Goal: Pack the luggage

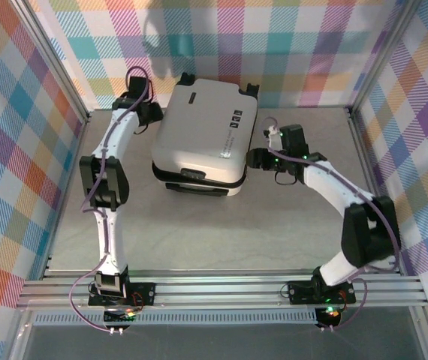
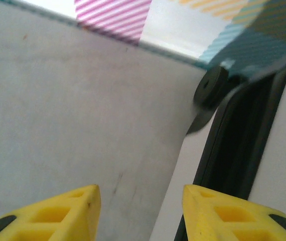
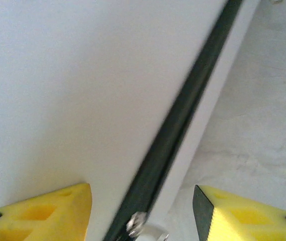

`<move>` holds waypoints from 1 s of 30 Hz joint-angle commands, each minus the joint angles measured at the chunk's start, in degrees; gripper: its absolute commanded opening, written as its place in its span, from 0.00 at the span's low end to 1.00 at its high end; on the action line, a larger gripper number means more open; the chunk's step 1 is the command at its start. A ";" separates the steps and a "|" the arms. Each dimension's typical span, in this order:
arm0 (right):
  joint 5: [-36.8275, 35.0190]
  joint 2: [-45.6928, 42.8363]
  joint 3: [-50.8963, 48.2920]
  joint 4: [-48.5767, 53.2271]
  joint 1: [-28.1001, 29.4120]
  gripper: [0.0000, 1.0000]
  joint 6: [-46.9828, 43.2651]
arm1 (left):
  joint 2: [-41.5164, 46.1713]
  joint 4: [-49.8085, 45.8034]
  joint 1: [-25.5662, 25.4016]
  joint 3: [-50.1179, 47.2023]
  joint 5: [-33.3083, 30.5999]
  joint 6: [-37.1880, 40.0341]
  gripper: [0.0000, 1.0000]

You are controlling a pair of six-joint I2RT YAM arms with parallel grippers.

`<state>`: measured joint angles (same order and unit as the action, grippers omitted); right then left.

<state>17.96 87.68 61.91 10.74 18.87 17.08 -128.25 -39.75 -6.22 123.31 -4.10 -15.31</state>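
Luggage (image 1: 203, 139), a small white hard-shell suitcase, lid down, lies between both arms.
Parted, empty right claw (image 3: 141, 193) straddles its dark side seam (image 3: 175, 125); parted, empty left claw (image 2: 141, 193) sits by its black wheel (image 2: 210, 86).

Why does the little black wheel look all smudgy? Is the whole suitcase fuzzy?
Left wrist view: the wheel and the luggage edge beside it are smeared, likely from the arm moving. Right wrist view: the dark seam is streaky too. Top external view: the luggage looks sharp and evenly lit.
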 commanded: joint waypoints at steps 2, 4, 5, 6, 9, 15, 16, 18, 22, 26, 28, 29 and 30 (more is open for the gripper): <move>0.91 -6.23 -8.35 -5.54 0.72 0.53 -0.91 | 8.80 -0.24 -1.53 -8.07 0.48 0.81 0.48; 0.17 -8.34 -12.72 -7.29 0.66 0.51 -1.31 | 10.52 -1.01 -1.51 -9.61 -0.20 0.98 0.48; -0.46 -8.99 -14.28 -7.94 0.72 0.51 -1.28 | 11.41 -0.80 -1.52 -10.59 -0.46 0.98 0.48; -0.87 -9.59 -15.88 -8.78 0.72 0.50 -1.16 | 12.46 -0.33 -1.57 -11.64 -0.84 1.03 0.48; -2.30 -9.45 -18.73 -10.69 0.64 0.46 -0.50 | 14.05 0.16 -1.35 -13.17 -1.89 1.07 0.48; -0.48 -5.86 -20.18 -16.76 1.18 0.34 -1.99 | 17.83 0.90 -1.08 -18.50 -2.50 0.11 0.48; -0.64 -5.43 -20.18 -17.81 1.53 0.31 -2.34 | 19.22 1.79 -1.08 -20.79 -2.86 -0.30 0.49; -2.35 -4.36 -19.53 -18.36 2.32 0.28 -3.38 | 21.48 3.07 -1.03 -24.52 -3.83 -0.85 0.49; -4.52 -1.11 -17.18 -16.66 3.04 0.22 -5.17 | 25.07 5.00 -0.62 -31.52 -3.14 -2.55 0.49; -5.54 0.32 -17.43 -19.03 4.52 0.21 -6.17 | 28.43 7.81 -0.59 -38.06 -2.24 -3.99 0.49; -6.50 0.63 -17.86 -20.19 4.96 0.22 -6.39 | 29.18 8.41 -0.57 -39.91 -2.28 -4.44 0.49; -6.53 0.80 -17.95 -20.76 5.01 0.23 -6.45 | 29.37 8.57 -0.57 -40.68 -2.19 -4.51 0.49; -6.68 0.95 -17.81 -20.98 5.03 0.25 -6.50 | 29.52 8.71 -0.61 -41.17 -2.09 -4.59 0.49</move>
<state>12.36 87.99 42.98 -6.59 23.44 12.38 -99.77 -31.31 -6.31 84.27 -8.21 -18.85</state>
